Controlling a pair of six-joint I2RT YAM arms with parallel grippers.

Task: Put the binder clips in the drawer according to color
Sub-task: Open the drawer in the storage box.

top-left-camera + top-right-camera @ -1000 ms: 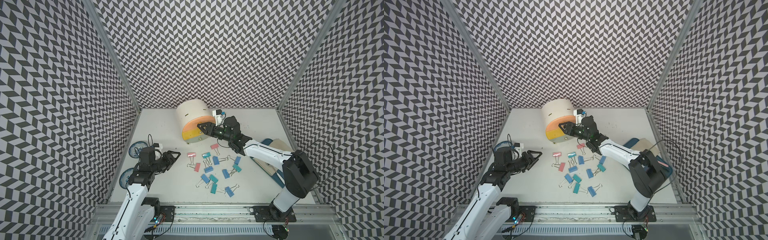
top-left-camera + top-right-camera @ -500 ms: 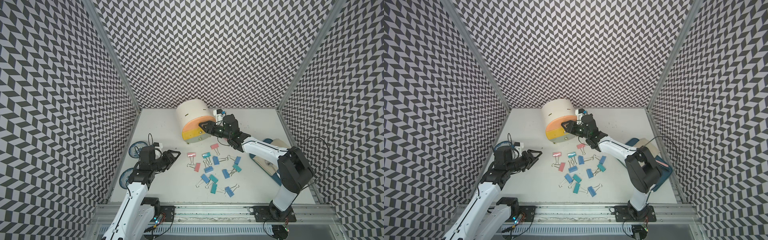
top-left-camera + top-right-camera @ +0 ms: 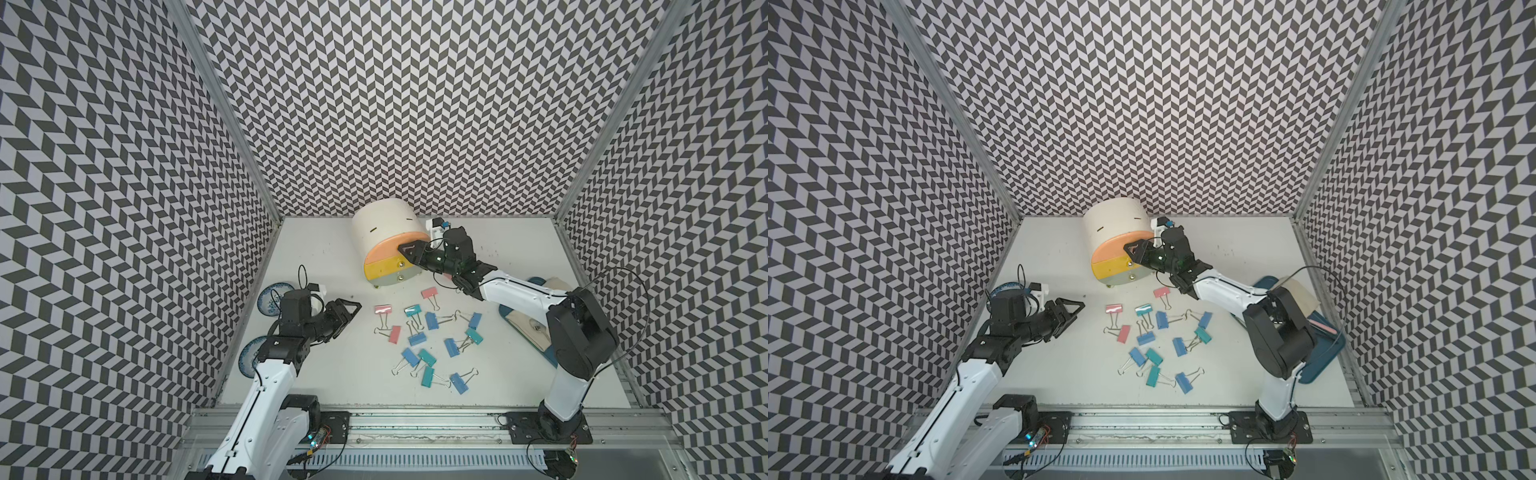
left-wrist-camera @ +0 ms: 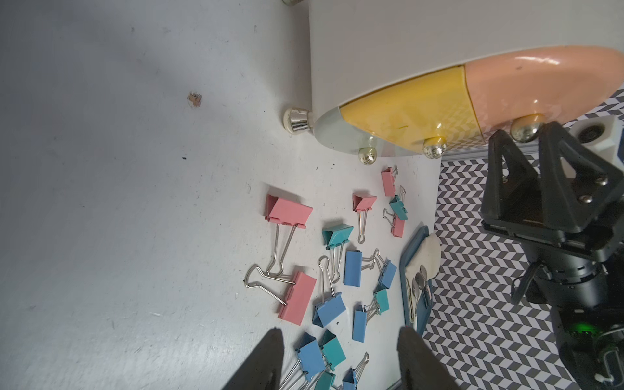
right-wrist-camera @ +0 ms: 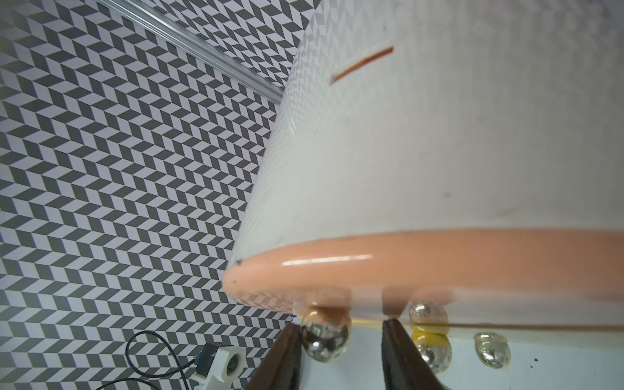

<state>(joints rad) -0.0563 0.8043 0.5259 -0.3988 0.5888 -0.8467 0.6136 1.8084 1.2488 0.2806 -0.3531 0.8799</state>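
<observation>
Narrowed since a second ago: right claw [image 3: 405, 253], upper centre, straddling the knob [image 5: 325, 337] of the pink drawer [image 3: 384, 250], one finger [image 5: 287, 358] touching, not clenched. Lower left, left claw [image 3: 352, 311] released, empty. Mid-frame on the desk [image 3: 316, 249], binder clips [image 3: 432, 345] scattered loose, pink, teal, blue.

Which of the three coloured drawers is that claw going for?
The pink top drawer: its silver knob sits inside the open right gripper. The yellow drawer and grey drawer below are untouched.
</observation>
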